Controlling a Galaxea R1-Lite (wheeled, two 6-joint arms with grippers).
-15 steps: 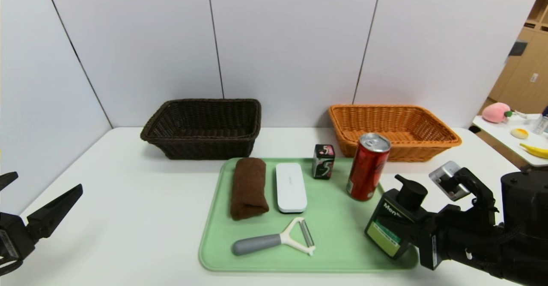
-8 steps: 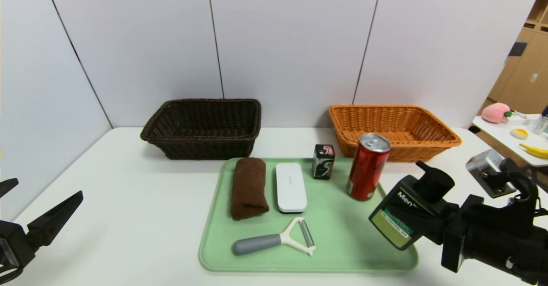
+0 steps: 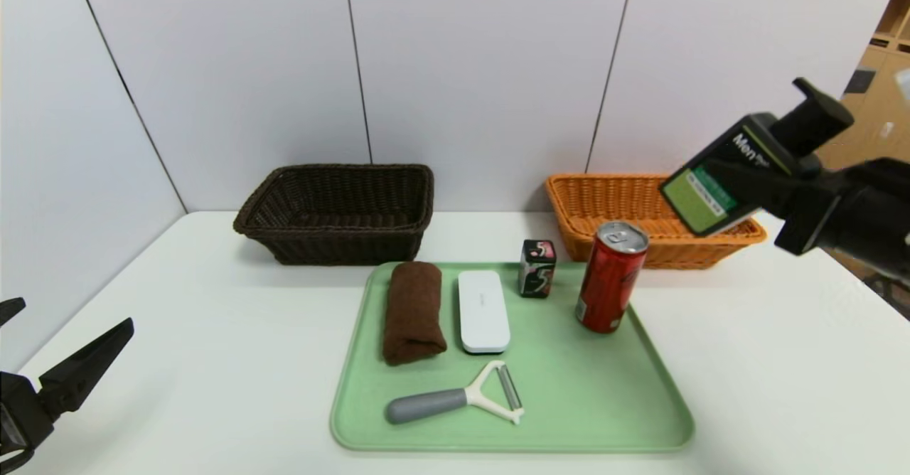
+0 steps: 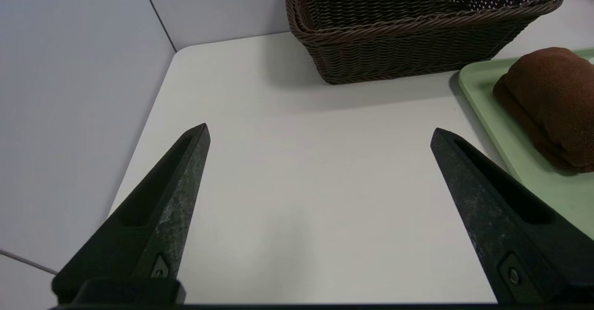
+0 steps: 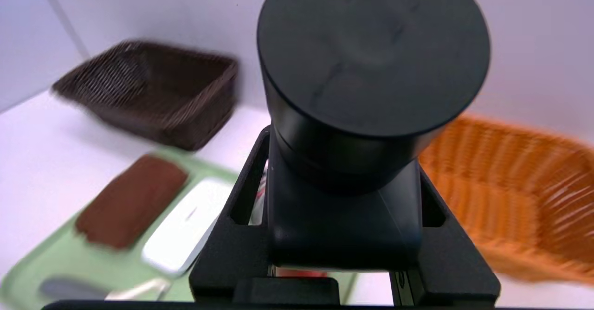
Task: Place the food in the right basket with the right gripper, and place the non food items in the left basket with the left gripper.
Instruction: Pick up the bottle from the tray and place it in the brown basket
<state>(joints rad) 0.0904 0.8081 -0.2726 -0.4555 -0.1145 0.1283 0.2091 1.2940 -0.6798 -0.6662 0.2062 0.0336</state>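
My right gripper (image 3: 764, 180) is shut on a black bottle with a green label (image 3: 718, 183) and holds it tilted, high above the table in front of the orange basket (image 3: 604, 201). In the right wrist view the bottle's black cap (image 5: 371, 54) fills the middle between the fingers (image 5: 232, 235). My left gripper (image 3: 43, 361) is open and empty at the table's left front; its fingertips (image 4: 195, 147) hang over bare table. On the green tray (image 3: 590, 404) lie a brown towel (image 3: 412, 308), a white case (image 3: 483, 310), a peeler (image 3: 462, 398), a gum box (image 3: 536, 267) and a red can (image 3: 610, 276).
The dark brown basket (image 3: 338, 212) stands at the back left, also in the left wrist view (image 4: 417, 27). A side table with a peach and a banana (image 3: 889, 249) is at the far right. Wall panels close the back.
My right gripper has lifted the black bottle from the tray's front right corner mostly straight up, to high in front of the orange basket. The left arm has barely moved.
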